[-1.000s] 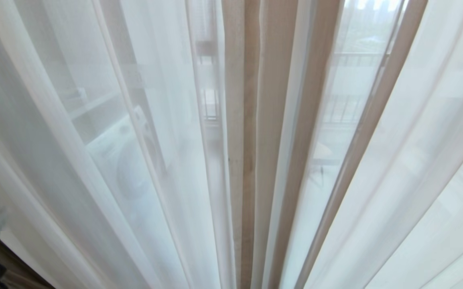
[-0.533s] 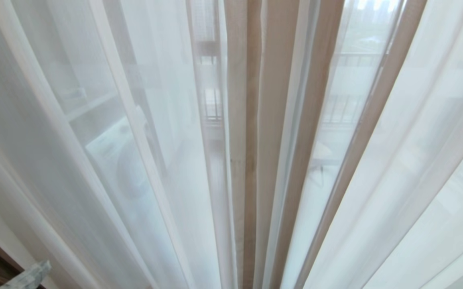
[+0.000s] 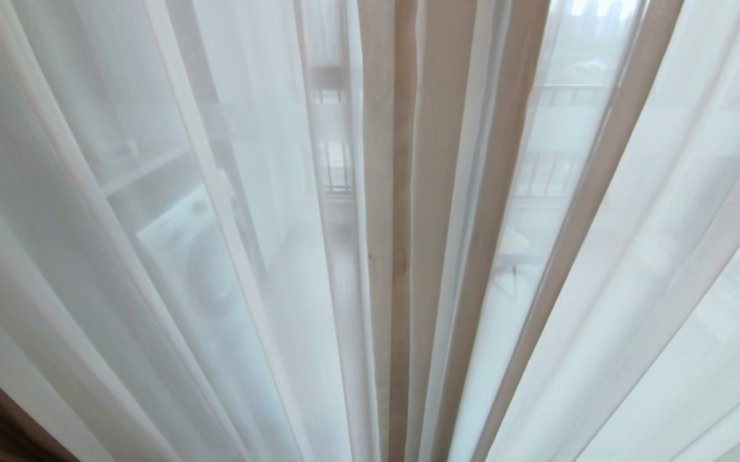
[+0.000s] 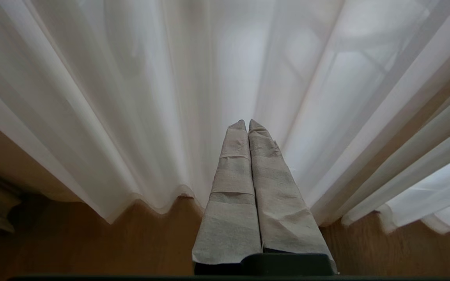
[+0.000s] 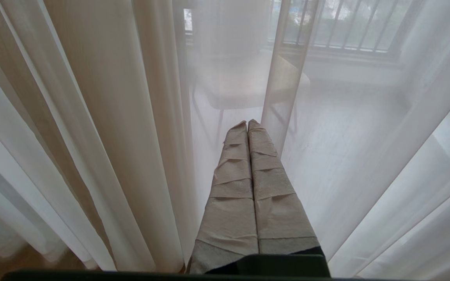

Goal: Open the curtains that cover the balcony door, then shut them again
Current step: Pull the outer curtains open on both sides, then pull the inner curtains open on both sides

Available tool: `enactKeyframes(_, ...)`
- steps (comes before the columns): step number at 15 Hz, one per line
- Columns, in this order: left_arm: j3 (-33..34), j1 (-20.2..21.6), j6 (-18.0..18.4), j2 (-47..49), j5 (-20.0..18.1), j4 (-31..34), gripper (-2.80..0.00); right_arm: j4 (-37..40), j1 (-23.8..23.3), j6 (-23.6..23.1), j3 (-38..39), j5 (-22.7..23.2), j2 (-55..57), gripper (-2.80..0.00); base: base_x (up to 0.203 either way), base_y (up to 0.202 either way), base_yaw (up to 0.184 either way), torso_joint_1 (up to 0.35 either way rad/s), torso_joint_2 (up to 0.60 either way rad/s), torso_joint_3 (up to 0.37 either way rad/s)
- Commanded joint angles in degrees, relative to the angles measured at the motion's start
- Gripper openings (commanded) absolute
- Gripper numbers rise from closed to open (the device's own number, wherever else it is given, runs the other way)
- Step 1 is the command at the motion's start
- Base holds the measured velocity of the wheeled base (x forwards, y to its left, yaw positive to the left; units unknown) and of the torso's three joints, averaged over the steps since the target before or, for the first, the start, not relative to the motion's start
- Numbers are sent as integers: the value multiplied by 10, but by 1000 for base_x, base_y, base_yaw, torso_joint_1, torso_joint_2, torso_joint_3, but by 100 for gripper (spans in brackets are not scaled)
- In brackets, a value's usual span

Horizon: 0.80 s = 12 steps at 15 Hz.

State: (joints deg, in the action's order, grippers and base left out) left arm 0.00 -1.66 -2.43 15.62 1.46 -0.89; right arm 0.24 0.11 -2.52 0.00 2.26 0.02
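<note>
The curtains fill the head view. Thin white sheer (image 3: 633,256) spreads across both sides, with cream-beige folds (image 3: 434,224) down the middle. The balcony door is hidden behind them. Neither gripper shows in the head view. My left gripper (image 4: 247,123) is shut and empty, its tape-wrapped fingers (image 4: 232,183) pointing at the sheer hem (image 4: 131,187) low over the floor. My right gripper (image 5: 247,123) is also shut and empty, facing the sheer (image 5: 365,136) beside a beige fold (image 5: 104,117).
Wooden floor (image 4: 73,242) lies under the curtain hem. Through the sheer I make out a washing machine (image 3: 190,250), a chair (image 5: 240,82) and a barred window (image 5: 346,23).
The left gripper's taped tip showed at the lower left corner of the head view, then dropped out of it. The sheer folds on the left have swayed slightly.
</note>
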Motion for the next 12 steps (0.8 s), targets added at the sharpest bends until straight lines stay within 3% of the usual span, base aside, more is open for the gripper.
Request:
enactKeyframes(1,0,22,0,-90,-2,6,-280,0,0,0,0,0,0,-280,0,0,0,0,0,0)
enactKeyframes(4,0,20,0,-156,-3,8,-280,0,1,0,0,0,0,-280,0,0,0,0,0,0)
enactKeyframes(12,0,19,0,-155,-3,8,-280,0,1,0,0,0,0,-280,0,0,0,0,0,0)
